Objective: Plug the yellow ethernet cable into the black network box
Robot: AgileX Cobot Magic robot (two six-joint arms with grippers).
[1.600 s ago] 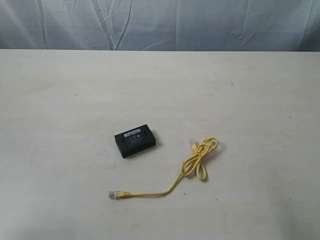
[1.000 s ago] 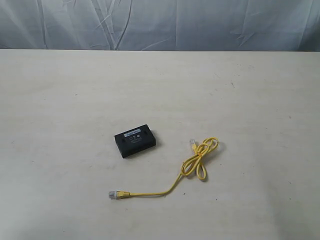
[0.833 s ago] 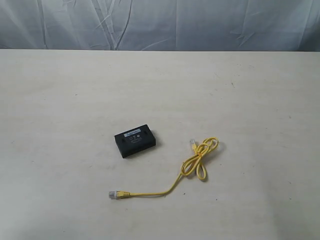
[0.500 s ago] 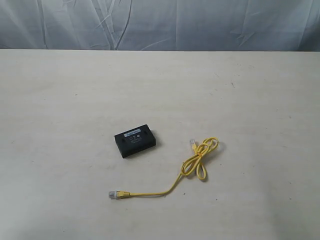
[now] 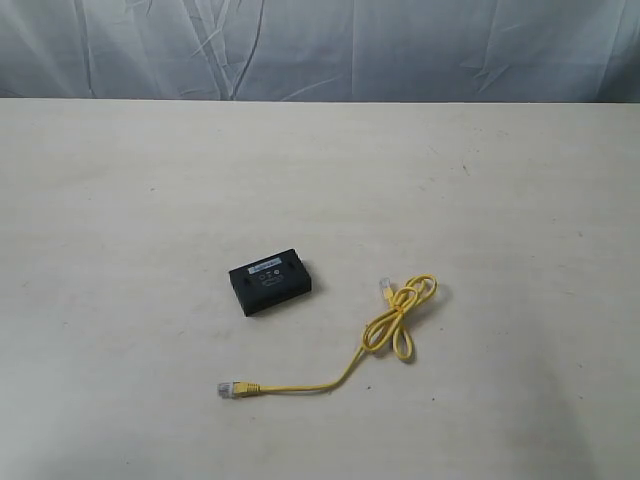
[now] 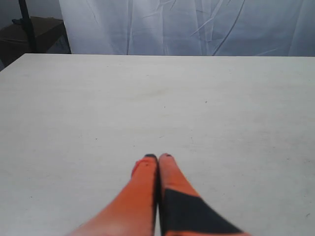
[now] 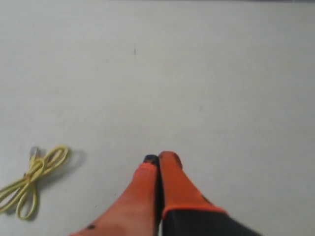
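The black network box (image 5: 270,281) lies flat on the pale table, label strip up, near the middle of the exterior view. The yellow ethernet cable (image 5: 385,330) lies to its right, looped at the far end, with one clear plug (image 5: 385,288) by the loop and the other plug (image 5: 229,389) in front of the box. The cable loop (image 7: 29,180) also shows in the right wrist view, off to the side of my right gripper (image 7: 158,159), which is shut and empty. My left gripper (image 6: 158,157) is shut over bare table. Neither gripper shows in the exterior view.
A wrinkled grey-white curtain (image 5: 320,50) hangs behind the table's far edge. A dark stand or piece of furniture (image 6: 29,34) sits beyond the table corner in the left wrist view.
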